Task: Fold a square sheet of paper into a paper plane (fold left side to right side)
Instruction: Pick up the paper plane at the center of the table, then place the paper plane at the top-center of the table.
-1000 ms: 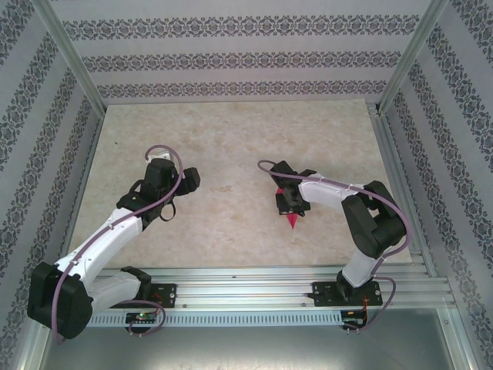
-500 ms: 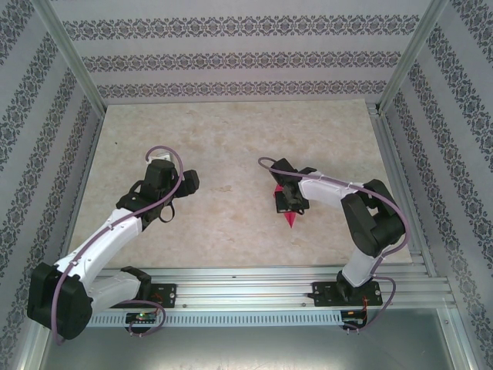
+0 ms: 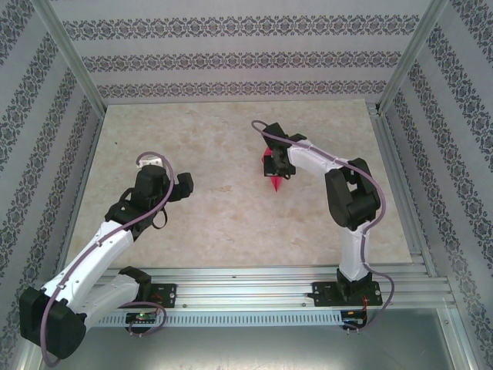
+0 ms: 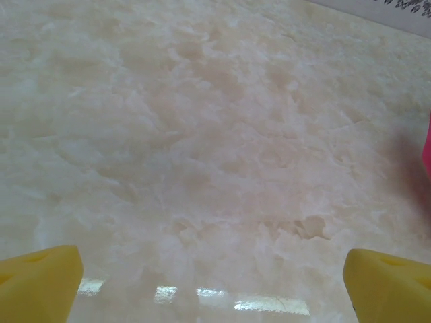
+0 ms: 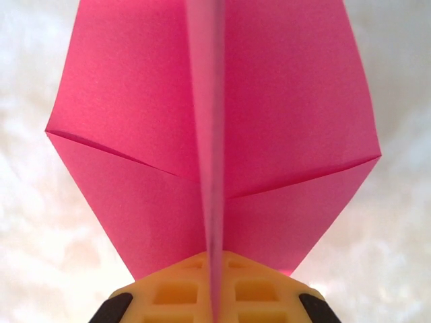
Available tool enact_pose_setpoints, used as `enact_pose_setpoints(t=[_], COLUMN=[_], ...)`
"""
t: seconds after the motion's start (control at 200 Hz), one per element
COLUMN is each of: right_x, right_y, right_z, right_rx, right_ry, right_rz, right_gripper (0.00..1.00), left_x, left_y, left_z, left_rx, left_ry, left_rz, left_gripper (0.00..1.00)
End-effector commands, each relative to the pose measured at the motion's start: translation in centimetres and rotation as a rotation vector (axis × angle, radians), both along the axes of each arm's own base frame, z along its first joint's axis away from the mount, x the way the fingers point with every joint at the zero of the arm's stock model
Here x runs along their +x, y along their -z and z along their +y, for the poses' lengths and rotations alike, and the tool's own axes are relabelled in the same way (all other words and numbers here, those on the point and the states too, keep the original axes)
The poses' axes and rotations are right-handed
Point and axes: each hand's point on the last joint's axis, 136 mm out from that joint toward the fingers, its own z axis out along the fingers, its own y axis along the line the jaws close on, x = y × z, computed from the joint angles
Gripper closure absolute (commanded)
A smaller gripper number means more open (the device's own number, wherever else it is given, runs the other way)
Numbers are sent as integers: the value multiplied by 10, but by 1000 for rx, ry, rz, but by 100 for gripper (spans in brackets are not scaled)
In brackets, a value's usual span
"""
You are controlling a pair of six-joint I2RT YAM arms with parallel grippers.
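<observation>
The paper plane (image 3: 276,183) is a bright pink folded dart held roughly level in my right gripper (image 3: 273,166), above the middle of the table. In the right wrist view its two wings (image 5: 289,101) spread to either side and the centre keel runs down between my yellow fingers (image 5: 168,293). My right gripper (image 5: 214,296) is shut on that keel. My left gripper (image 3: 181,187) hovers over the left part of the table, open, with nothing between its yellow fingertips (image 4: 40,282). A pink sliver of the plane (image 4: 427,151) shows at the right edge of the left wrist view.
The beige marbled tabletop (image 3: 216,131) is walled by patterned panels (image 3: 231,54) behind and on both sides. A metal rail (image 3: 254,277) with both arm bases runs along the near edge.
My right arm has carried the plane away from the near edge and slightly left. My left arm has drawn back a little to the left, and its jaws have widened.
</observation>
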Motion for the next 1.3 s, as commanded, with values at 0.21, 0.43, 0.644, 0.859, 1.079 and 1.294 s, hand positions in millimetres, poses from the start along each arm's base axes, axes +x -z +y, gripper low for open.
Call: enact_pose_setpoints(t=[0.21,0.43,0.644,0.859,1.079,1.294], right_x=[37,42,45,49,43,12], right_y=[32,39,46,18,-25,-79], right_z=[3,0,-4,1,3,9], right_rx=[-56,-40,-43,-34,-46,-28], right_ry=[-39,-38,-37,-48,-59,-102], right_rz=[83,112,133,82,23,-25], right_gripper=[95,86,84,84,78,69], left_x=[-7,-7,-4,-4,-3,-1], left_y=[11,16,19,18,14,9], left_z=[7,5,2,2,2,8], left_rx=[48,46,45,44,42,61], left_ry=[7,18,28,28,24,-4], left_rz=[38,54,70,70,64,52], left_gripper=[0,0,0,0,0,0])
